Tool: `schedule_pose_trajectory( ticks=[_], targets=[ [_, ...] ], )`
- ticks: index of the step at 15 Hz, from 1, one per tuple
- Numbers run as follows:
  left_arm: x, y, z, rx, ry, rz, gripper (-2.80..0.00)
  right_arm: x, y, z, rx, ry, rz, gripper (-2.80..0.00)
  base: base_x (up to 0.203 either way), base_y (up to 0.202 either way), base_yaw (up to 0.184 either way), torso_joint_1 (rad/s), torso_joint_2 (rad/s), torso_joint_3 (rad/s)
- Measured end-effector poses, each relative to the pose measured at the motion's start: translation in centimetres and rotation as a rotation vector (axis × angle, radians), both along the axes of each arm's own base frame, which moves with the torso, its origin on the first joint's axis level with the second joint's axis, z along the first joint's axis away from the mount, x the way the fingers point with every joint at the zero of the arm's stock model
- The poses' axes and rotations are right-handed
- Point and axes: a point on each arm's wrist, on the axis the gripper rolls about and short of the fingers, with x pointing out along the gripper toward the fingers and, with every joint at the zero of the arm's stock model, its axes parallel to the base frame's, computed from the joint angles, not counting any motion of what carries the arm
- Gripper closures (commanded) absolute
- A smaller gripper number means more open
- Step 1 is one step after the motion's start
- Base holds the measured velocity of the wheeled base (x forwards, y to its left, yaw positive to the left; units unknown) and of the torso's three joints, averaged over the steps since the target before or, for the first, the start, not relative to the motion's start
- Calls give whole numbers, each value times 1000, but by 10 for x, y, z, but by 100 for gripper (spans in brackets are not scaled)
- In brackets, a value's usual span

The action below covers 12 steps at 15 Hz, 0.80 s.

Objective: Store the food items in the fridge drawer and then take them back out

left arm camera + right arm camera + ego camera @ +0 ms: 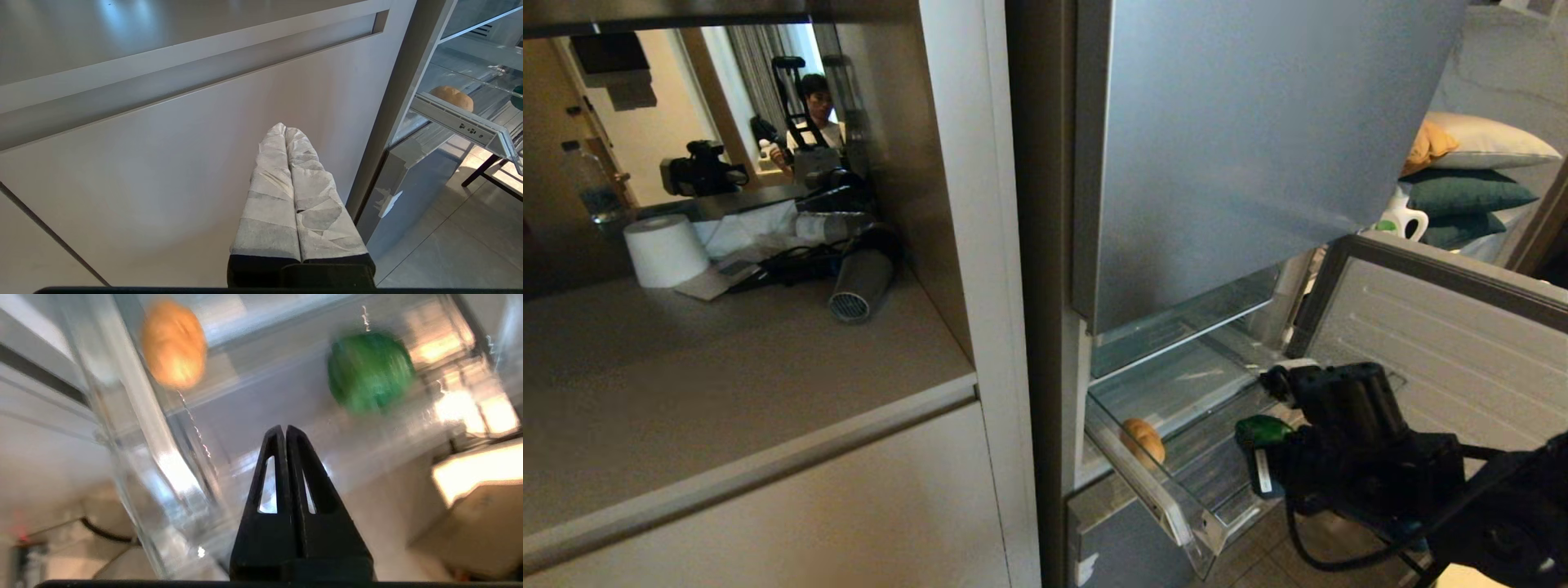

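The fridge drawer (pixel 1168 506) is pulled out, a clear plastic bin below the tall upper door. A tan potato (pixel 1143 441) lies at its left end and a dark-green bell pepper (pixel 1262 429) at its right end. My right arm (pixel 1347 425) hangs over the drawer just beside the pepper. In the right wrist view my right gripper (pixel 284 428) is shut and empty, apart from the potato (pixel 173 343) and the pepper (pixel 369 369) beyond the tips. My left gripper (pixel 284 127), wrapped in white tape, is shut and parked before a beige cabinet door (pixel 143 171).
The silver upper fridge door (pixel 1241 147) is overhead. An open lower door with white ribbed lining (pixel 1445 327) stands behind my right arm. The counter at left holds a paper roll (pixel 663 249) and a hair dryer (pixel 858 290). A mirror reflects a person (pixel 813 106).
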Motion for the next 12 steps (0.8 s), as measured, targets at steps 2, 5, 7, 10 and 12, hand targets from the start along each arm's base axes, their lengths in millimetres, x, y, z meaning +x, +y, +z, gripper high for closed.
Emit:
schedule_pose_trajectory(
  ticks=[2, 5, 7, 10, 12],
  targets=[
    [0, 0, 0, 0, 0, 1, 0, -18, -12, -7, -23, 29, -49, 0, 0, 0, 0, 0, 0, 0],
    [0, 0, 0, 0, 0, 1, 0, -42, -26, -17, -21, 75, -103, 0, 0, 0, 0, 0, 0, 0],
    [0, 0, 0, 0, 0, 0, 0, -48, -30, -22, -18, 101, -111, 0, 0, 0, 0, 0, 0, 0],
    [0, 0, 0, 0, 0, 0, 0, -40, -30, -33, -18, 151, -115, 0, 0, 0, 0, 0, 0, 0],
    [0, 0, 0, 0, 0, 0, 0, -30, -29, -42, -9, 189, -111, 0, 0, 0, 0, 0, 0, 0]
  ],
)
